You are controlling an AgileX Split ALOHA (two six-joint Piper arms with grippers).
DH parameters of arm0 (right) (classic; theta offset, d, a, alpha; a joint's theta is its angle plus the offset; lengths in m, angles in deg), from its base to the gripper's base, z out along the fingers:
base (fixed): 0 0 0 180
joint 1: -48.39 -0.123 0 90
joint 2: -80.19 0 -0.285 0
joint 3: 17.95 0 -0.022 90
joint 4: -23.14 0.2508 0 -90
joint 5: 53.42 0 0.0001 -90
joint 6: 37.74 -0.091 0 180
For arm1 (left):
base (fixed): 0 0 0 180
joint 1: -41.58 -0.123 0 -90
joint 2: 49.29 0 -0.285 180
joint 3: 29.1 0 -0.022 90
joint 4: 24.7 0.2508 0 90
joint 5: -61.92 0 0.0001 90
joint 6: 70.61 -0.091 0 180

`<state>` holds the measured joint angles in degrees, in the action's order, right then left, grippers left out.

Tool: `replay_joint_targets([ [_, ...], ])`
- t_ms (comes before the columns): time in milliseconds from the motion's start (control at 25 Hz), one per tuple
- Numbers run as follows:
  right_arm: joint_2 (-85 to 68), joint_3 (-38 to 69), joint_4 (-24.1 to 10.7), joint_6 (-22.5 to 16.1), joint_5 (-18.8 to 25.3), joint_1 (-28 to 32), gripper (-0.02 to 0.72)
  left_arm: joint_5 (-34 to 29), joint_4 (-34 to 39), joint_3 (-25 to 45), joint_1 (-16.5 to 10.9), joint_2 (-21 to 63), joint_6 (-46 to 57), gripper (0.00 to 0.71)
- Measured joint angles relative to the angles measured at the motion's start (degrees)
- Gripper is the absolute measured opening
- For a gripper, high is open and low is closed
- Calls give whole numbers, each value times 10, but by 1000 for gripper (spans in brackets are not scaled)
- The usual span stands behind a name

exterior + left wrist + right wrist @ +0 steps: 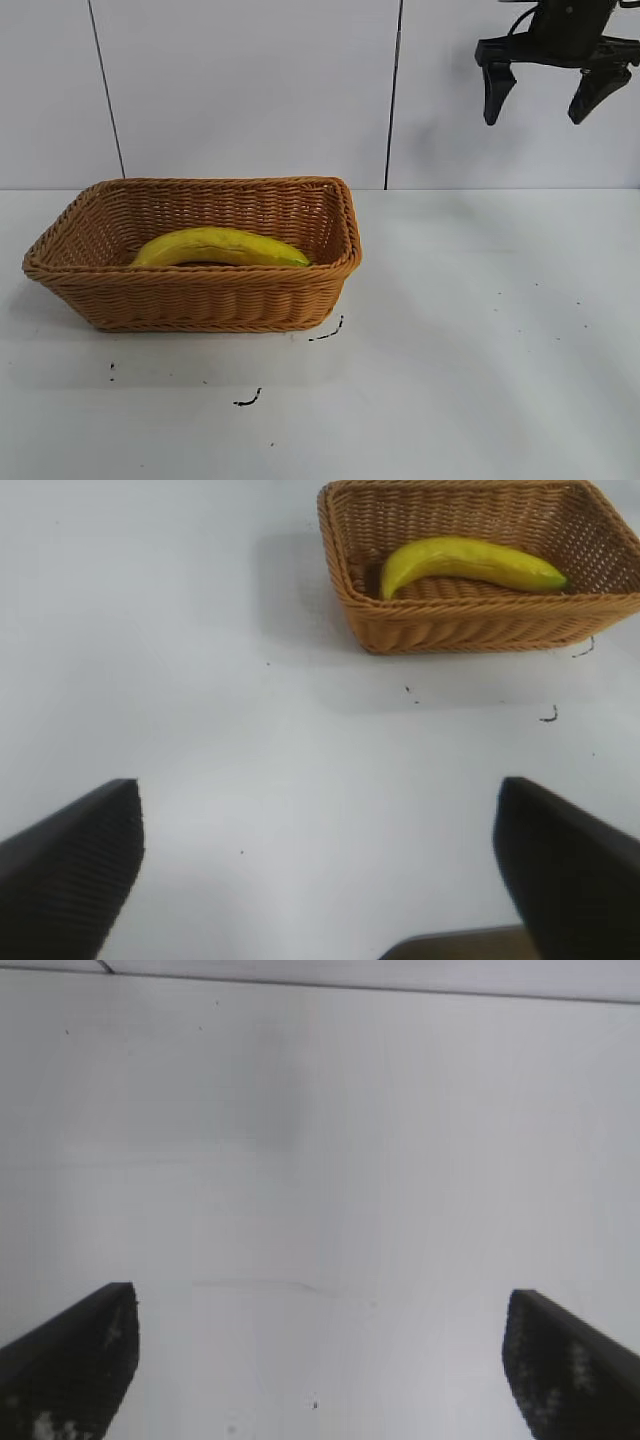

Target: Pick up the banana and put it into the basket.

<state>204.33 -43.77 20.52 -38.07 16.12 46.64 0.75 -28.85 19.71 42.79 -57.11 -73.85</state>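
Banana [218, 246] lies inside the basket [200, 300] on its floor, lengthwise along the basket's long axis, curved back uppermost, one greenish tip toward the basket's right end wall — no gripper touching it. In the left wrist view the same banana [465, 562] rests in the basket [470, 630] with its thicker end close to one short wall. Basket sits on the white table [480, 330] at the left half of the scene, flat on its base, toward the far edge near the wall [250, 90]. A few small dark marks [328, 332] on the table just beside the basket's near right corner, another further toward the near edge. Right gripper [545, 95] is raised high at upper right, well apart from the basket, fingers spread wide and holding nothing; its wrist view shows only bare table between the fingers [70, 1360]. Left gripper [320, 870] is outside the exterior view — its wrist view shows both fingers [75, 865] set wide apart, nothing between them, basket well apart from it across the table
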Motion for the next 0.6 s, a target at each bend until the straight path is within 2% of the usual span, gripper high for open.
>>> replay_joint_targets([
  [240,-176,215,-1,-3,1,0,692,0,-1,0,0,0,0,690],
  [600,-484,480,0,-8,-2,0,692,0,-1,0,0,0,0,690],
])
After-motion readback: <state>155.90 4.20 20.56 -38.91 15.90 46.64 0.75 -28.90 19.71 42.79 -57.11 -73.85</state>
